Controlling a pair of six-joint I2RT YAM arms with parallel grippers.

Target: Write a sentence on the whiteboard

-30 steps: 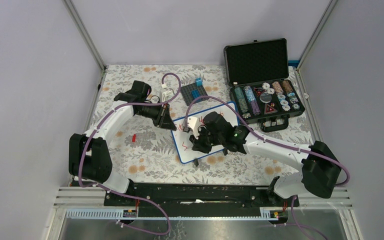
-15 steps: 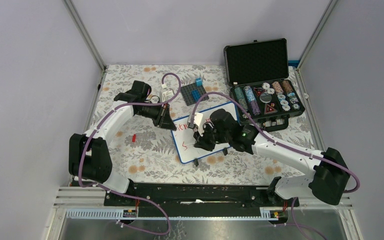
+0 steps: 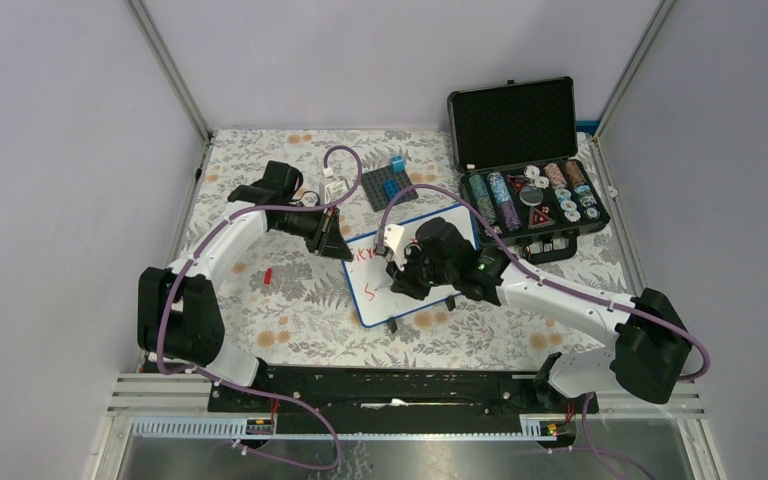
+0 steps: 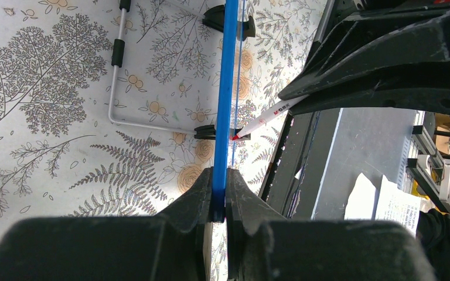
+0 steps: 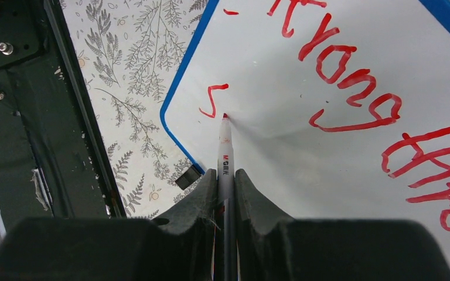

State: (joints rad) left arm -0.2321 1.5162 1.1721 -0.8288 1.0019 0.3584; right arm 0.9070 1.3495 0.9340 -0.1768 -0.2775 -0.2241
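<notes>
So the whiteboard (image 3: 375,300) sits about mid-table, between the two arms, on the flowery cloth covering the table (image 3: 260,200); its blue rim runs at a slant in the overhead view, with the far corner pointing toward the black case (image 3: 510,120), which stands open at the far right with rows of chips (image 3: 530,195) in its lower half. The left hand (image 3: 338,245) is closed right down on the board's rim at the left far corner; in its own wrist view the two fingers (image 4: 202,193) pinch the blue edge (image 4: 228,88) seen edge-on, and a thin wire frame (image 4: 115,76) with black sleeves shows on the cloth side of it. The right hand (image 3: 400,280) is over the board, squeezed tight on a white marker (image 5: 225,149) with a red tip; the barrel pokes out straight between the fingers (image 5: 196,199), and the tip is right at the board surface, just beside a small red squiggle (image 5: 212,100) that looks like a 5 or an S near the board's rounded corner. Above that there's a line of red handwriting (image 5: 351,88) across the board; can't read it for sure. Also on the table: a dark baseplate with blue bricks (image 3: 388,187) beyond the board, and a tiny red bit (image 3: 268,275) off to the left.
</notes>
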